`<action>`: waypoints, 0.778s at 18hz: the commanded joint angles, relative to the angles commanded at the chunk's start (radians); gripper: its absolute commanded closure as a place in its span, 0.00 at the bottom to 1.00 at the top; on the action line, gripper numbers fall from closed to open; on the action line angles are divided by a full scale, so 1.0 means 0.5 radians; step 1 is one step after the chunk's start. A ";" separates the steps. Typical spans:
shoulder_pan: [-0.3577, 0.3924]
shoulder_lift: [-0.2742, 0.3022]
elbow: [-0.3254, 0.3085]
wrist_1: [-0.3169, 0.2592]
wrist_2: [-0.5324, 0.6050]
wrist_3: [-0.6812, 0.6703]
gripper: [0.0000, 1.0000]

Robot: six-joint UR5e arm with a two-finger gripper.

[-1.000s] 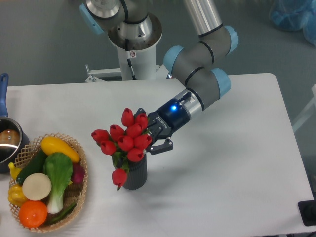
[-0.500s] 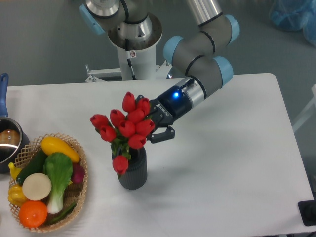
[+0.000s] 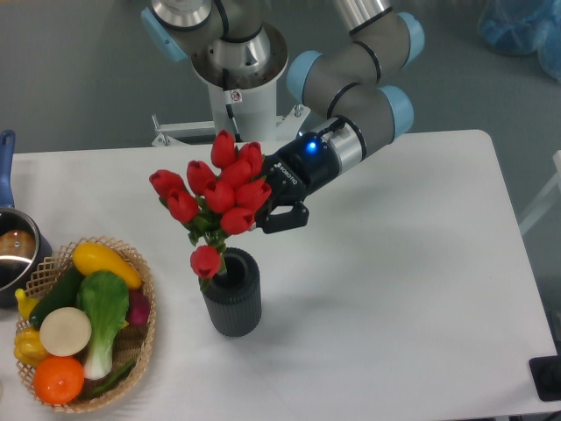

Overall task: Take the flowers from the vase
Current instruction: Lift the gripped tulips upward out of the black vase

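Note:
The flowers (image 3: 217, 195), a bunch of red tulip buds with green stems, are lifted partly out of the vase (image 3: 232, 304). The lowest bud hangs just over the vase's round mouth and the stem ends still reach down into it. The vase is a short dark grey ribbed cylinder standing on the white table. My gripper (image 3: 267, 210) comes in from the right and is shut on the flowers, just behind the buds. Its fingertips are mostly hidden by the bunch.
A woven wicker basket (image 3: 145, 326) with vegetables and fruit, including a green-and-white leafy vegetable (image 3: 103, 309), stands at the front left. A pot (image 3: 16, 250) with a blue handle is at the left edge. The robot's base (image 3: 235, 79) is behind the table.
My gripper has risen with the flowers. The bunch has come partly out of the vase, whose mouth now shows. The vase has stayed in place.

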 joint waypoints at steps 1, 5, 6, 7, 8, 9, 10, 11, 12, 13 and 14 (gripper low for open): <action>0.003 0.003 0.000 0.000 0.000 -0.003 0.57; 0.034 0.021 0.006 0.000 -0.083 0.000 0.57; 0.055 0.028 0.009 -0.003 -0.104 0.000 0.57; 0.061 0.028 0.012 -0.003 -0.129 0.000 0.57; 0.068 0.028 0.015 -0.003 -0.147 0.000 0.57; 0.080 0.034 0.015 -0.003 -0.147 -0.003 0.57; 0.089 0.052 0.006 -0.006 -0.147 -0.003 0.57; 0.095 0.058 0.009 -0.012 -0.150 -0.006 0.57; 0.107 0.064 0.006 -0.012 -0.150 -0.006 0.57; 0.114 0.071 0.006 -0.015 -0.150 -0.006 0.57; 0.120 0.074 0.006 -0.015 -0.150 -0.012 0.57</action>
